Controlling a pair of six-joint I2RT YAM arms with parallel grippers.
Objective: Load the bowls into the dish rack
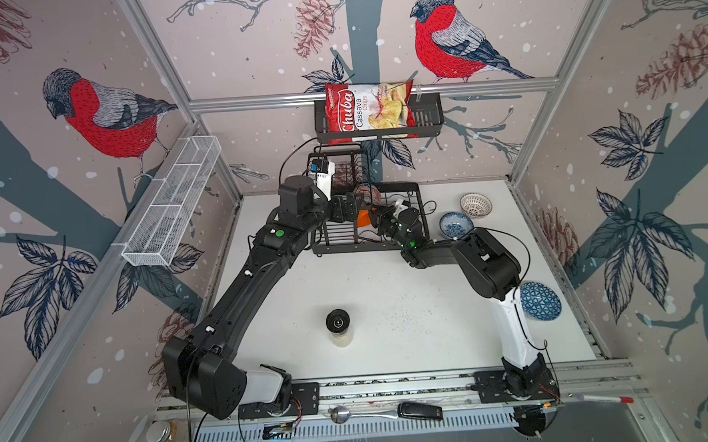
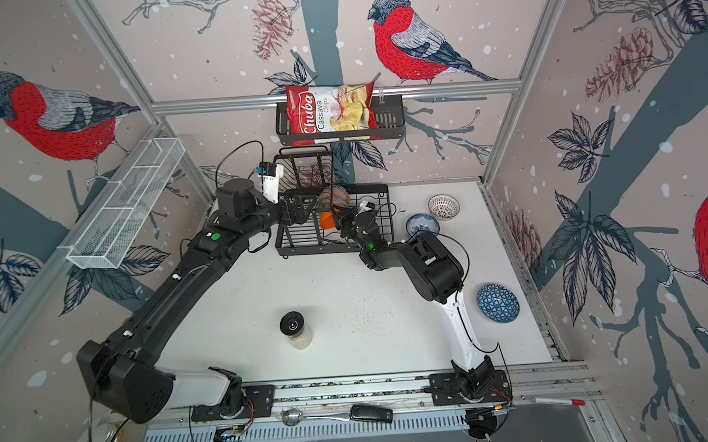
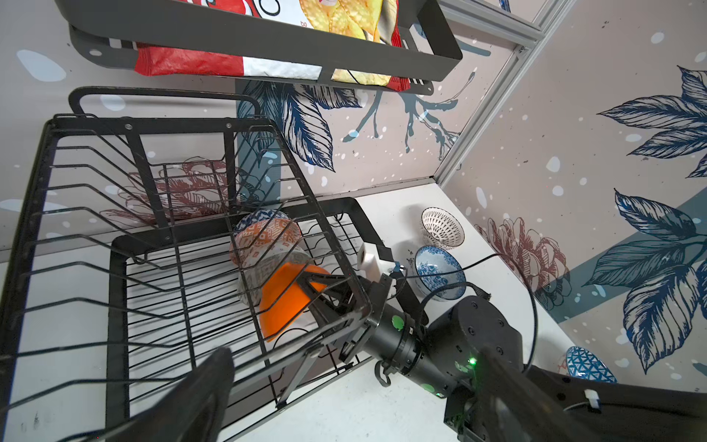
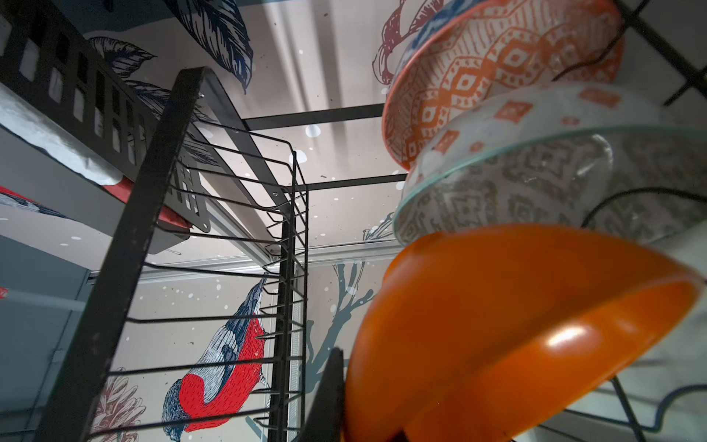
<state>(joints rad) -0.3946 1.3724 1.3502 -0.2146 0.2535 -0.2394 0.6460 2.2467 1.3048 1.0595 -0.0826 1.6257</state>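
Observation:
The black wire dish rack (image 1: 332,242) (image 2: 299,245) stands at the back of the table. In its lower tray the plain orange bowl (image 1: 362,220) (image 2: 326,220) (image 3: 283,302) (image 4: 497,325) stands on edge with my right gripper (image 1: 375,219) (image 2: 340,222) (image 3: 311,285) (image 4: 363,428) shut on its rim. Behind it lean the grey-green bowl (image 3: 260,273) (image 4: 535,187) and the orange-white bowl (image 3: 267,239) (image 4: 478,76). My left gripper (image 1: 345,208) (image 2: 297,210) (image 3: 355,382) hangs open by the raised upper basket (image 3: 160,126), holding nothing. On the table right of the rack sit a lattice bowl (image 1: 475,204), a blue-white bowl (image 1: 455,224) and a blue bowl (image 1: 540,303).
A chips bag (image 1: 369,111) fills the black wall basket above the rack. A white mesh shelf (image 1: 172,202) hangs on the left wall. A black-lidded jar (image 1: 338,327) stands mid-table. A spoon (image 1: 341,414) and a marker (image 1: 603,398) lie on the front rail.

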